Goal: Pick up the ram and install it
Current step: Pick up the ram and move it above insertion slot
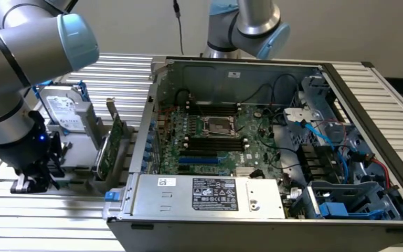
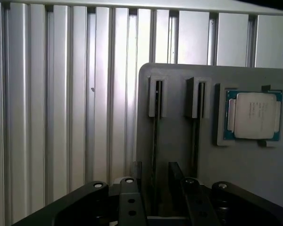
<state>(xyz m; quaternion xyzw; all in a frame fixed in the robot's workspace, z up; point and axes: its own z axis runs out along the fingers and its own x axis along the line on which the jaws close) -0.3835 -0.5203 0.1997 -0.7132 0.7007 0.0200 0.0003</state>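
Gripper (image 2: 156, 174) jaws stand open astride the ram (image 2: 155, 134), a thin stick seen edge-on in a slot of a grey holder (image 2: 240, 174), with a gap on either side. A processor (image 2: 253, 115) lies in the holder's recess nearby. At the exterior view's lower left, the arm (image 1: 9, 121) reaches down beside an upright green card (image 1: 109, 149) and a hard drive (image 1: 65, 109); the open computer case (image 1: 257, 63) lies at centre frame.

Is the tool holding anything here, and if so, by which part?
Nothing is held. The tool stands open, its fingers either side of the ram standing on edge in the grey holder.
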